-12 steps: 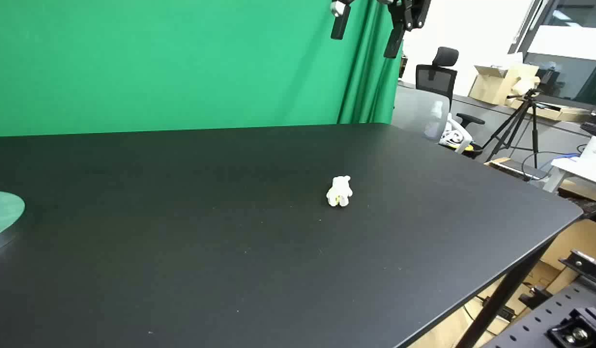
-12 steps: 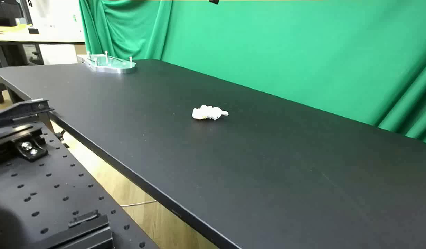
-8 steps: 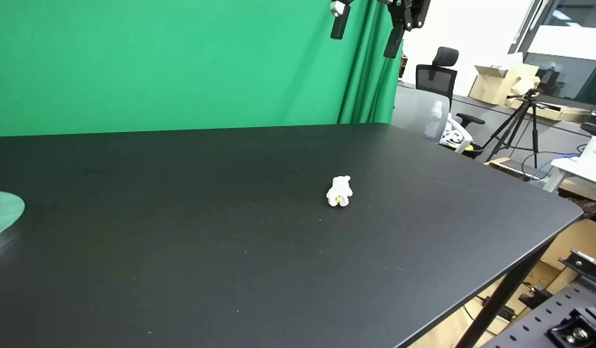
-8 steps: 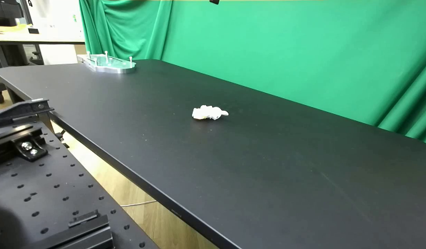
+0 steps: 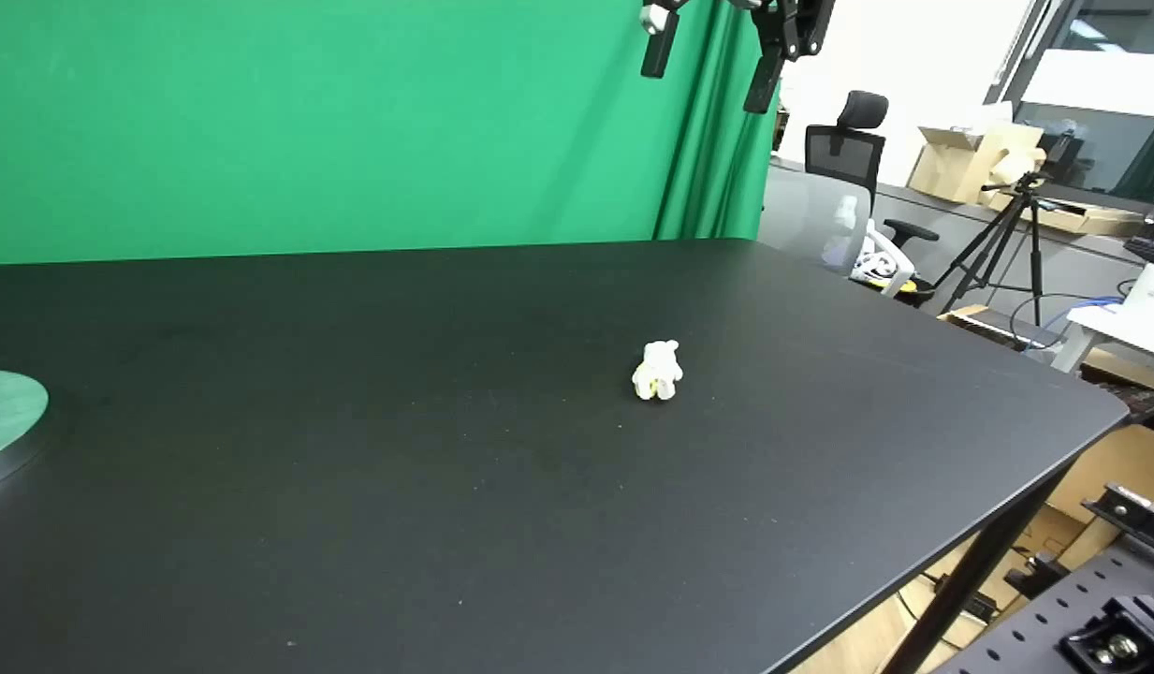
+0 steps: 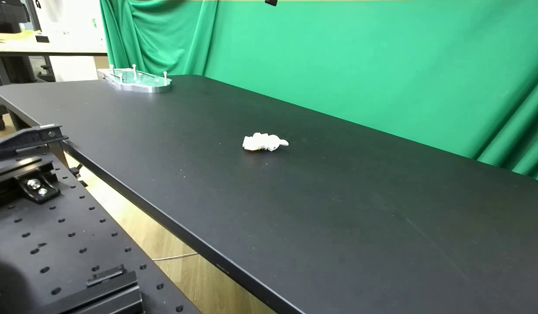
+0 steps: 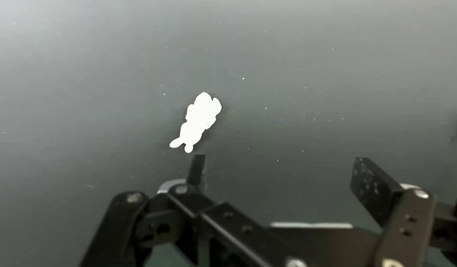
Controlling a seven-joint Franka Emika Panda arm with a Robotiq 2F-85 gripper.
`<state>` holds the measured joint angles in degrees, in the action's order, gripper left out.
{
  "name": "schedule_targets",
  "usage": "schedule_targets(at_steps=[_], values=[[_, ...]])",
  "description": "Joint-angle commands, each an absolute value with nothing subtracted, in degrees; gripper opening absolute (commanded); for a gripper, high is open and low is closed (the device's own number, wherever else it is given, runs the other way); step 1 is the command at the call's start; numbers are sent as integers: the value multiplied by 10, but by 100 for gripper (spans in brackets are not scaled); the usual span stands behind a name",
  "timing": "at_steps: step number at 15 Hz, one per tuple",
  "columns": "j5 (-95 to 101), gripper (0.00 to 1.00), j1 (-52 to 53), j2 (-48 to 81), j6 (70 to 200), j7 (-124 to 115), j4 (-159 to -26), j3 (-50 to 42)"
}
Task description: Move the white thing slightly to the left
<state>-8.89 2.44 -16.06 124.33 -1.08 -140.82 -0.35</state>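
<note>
The white thing, a small animal-shaped figure, lies flat on the black table in both exterior views and in the wrist view. My gripper is open and empty, well above the table near the top edge in an exterior view. Only a dark tip of it shows at the top edge in an exterior view. In the wrist view, the gripper has its fingers wide apart. The figure appears above the left fingertip there, outside the gap between the fingers, and nothing touches it.
The black table has its edge beside a perforated metal plate. A clear base with short posts stands at the table's far end. A round greenish piece shows at the left edge. A green curtain hangs behind.
</note>
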Motion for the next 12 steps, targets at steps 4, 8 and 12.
schedule_targets(at_steps=[4,8,12], values=[[-13,100,-35,-129,1367,-154,-1436,6],[70,100,-82,-83,1442,-265,-1446,5],[130,100,-95,-15,1493,-352,-1431,-3]])
